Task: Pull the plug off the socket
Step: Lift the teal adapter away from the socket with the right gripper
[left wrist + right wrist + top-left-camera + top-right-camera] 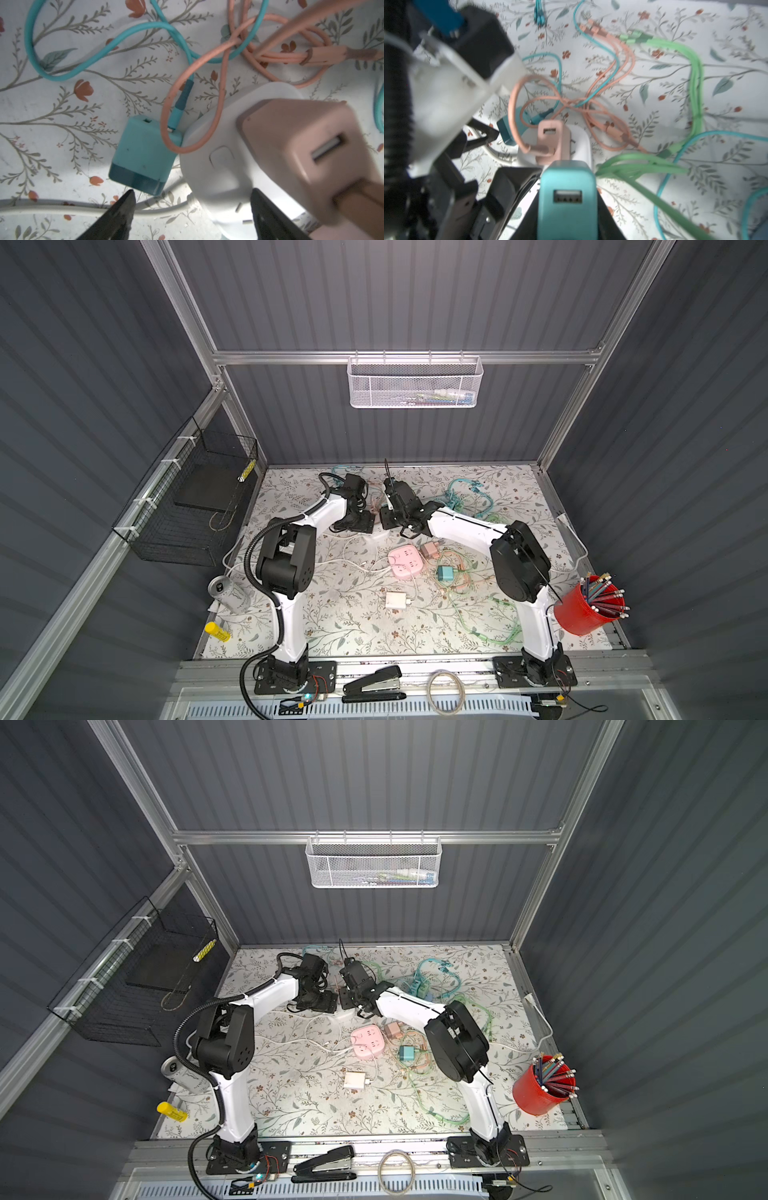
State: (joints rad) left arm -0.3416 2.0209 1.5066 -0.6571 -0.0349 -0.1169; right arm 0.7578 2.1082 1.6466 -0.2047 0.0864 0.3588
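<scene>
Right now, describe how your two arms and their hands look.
The left arm and right arm match: white shell links, bulky black joint housings, black base plates. A ribbed black conduit runs along the left arm; a thin black cable along the right. The left hand and right hand have black, tapering fingers.

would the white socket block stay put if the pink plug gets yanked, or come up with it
Probably comes up: the white socket looks small and light, lying loose on the cloth with the left gripper open, not clamping it. Its white cord may drag a little.
</scene>
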